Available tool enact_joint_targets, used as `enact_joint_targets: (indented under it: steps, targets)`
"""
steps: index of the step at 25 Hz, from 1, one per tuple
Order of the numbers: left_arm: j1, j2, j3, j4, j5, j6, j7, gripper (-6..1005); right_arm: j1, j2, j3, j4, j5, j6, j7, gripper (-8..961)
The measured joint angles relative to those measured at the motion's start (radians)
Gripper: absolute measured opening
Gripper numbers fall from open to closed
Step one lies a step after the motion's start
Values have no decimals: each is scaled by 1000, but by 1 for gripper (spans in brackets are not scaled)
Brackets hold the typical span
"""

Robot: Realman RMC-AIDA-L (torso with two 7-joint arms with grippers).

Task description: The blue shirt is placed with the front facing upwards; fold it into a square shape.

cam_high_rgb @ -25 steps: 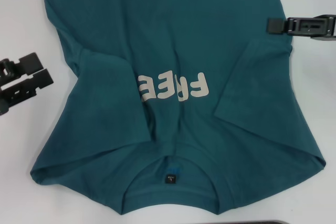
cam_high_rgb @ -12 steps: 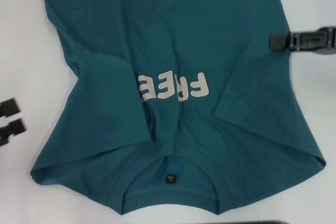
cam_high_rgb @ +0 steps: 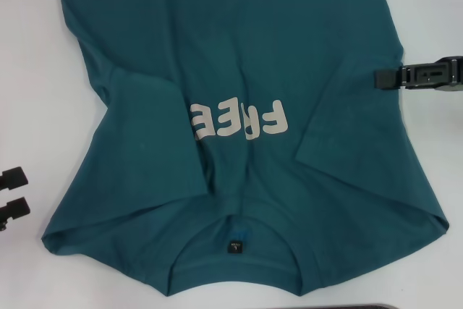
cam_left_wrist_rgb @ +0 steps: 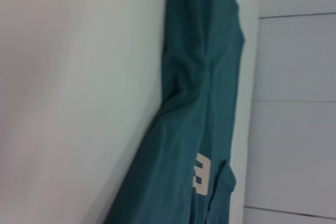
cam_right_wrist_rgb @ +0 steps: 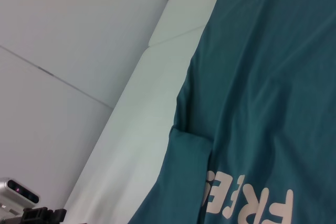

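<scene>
Shirt (cam_high_rgb: 239, 70) lies flat on the white desk (cam_high_rgb: 36, 70), front up, collar toward the near edge, hem running off past the far edge of the head view. Cream lettering (cam_high_rgb: 239, 119) sits mid-chest and reads upside down from the robot's side. A small dark label (cam_high_rgb: 236, 245) shows inside the neckline. Both sleeves are folded inward over the body: one at the left side, one at the right, each leaving a diagonal crease. The fabric along the near hem of the shoulders is slightly rumpled.

Left pincer (cam_high_rgb: 13, 192) is low at the desk's left side, near the near-left corner, well apart from the shirt. Two dark fingers (cam_high_rgb: 14, 206) show with a gap between them; released, grasping nothing.

Right pincer (cam_high_rgb: 387, 77) reaches in from the right edge, its tip just at the shirt's right border, roughly level with the lower chest. Only one dark bar is visible side-on; it is partly open; cannot tell whether it touches the cloth.

Left wrist view shows the shirt's edge and bare desk. Right wrist view shows the lettering and the left pincer (cam_right_wrist_rgb: 42, 215) far off.
</scene>
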Motion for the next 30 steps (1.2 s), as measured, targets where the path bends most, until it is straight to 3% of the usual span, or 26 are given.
enact_joint_targets:
  steps: [9,13,30]
  targets:
    - [10,-4,7,-8,48,-2,-37,641,3,-3,-6,5,-6,2,4,491]
    - [1,-19,7,-38,116,12,-47,640,5,-5,-5,5,-14,2,6,491]
    - [-30,-22,8,-19,214,-50,-55,640,7,-4,-6,6,-14,25,7,491]
